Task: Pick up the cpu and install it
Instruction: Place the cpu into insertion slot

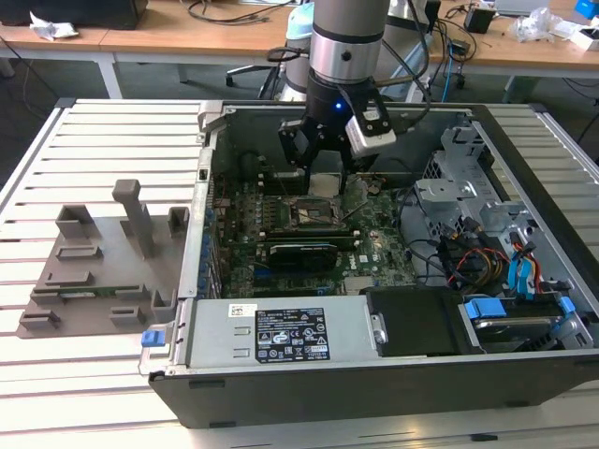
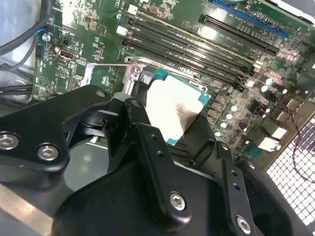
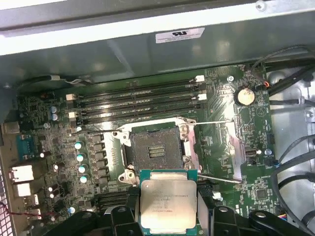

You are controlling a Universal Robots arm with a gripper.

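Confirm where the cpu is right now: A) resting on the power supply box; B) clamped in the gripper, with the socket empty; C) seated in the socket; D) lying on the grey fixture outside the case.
B: in the first wrist view the cpu sits clamped in the gripper, and the socket on the motherboard is open and empty.

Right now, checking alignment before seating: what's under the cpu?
The silvery square cpu, held in the fingers, hangs over the green motherboard; the open black socket shows past its edge. Whatever lies directly beneath is covered.
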